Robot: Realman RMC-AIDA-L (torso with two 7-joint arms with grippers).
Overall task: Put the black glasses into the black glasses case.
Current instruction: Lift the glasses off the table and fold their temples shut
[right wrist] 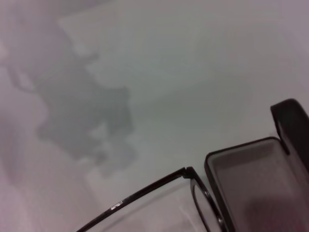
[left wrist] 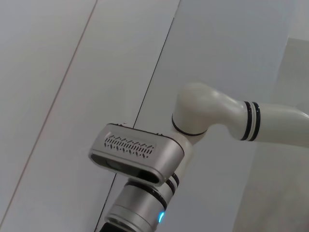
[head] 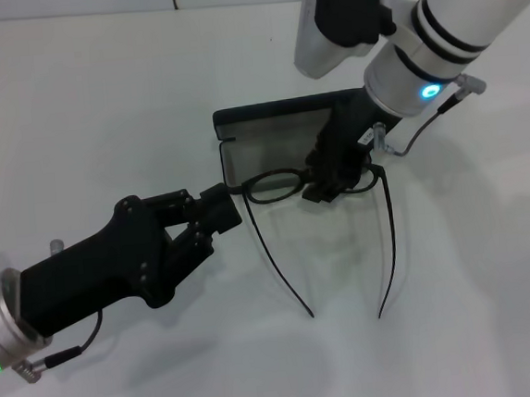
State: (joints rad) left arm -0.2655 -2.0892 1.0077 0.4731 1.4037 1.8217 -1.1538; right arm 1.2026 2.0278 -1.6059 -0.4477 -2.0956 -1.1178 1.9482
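well, nearest the robot the left end effector (head: 218,212) is raised above the white table (head: 72,113), just beside the black glasses (head: 317,214), its fingers drawn together on nothing. the glasses lie with temple arms spread, their front at the open edge of the black glasses case (head: 283,136). beyond, the right end effector (head: 331,185) is clamped on the glasses' front, over the case.
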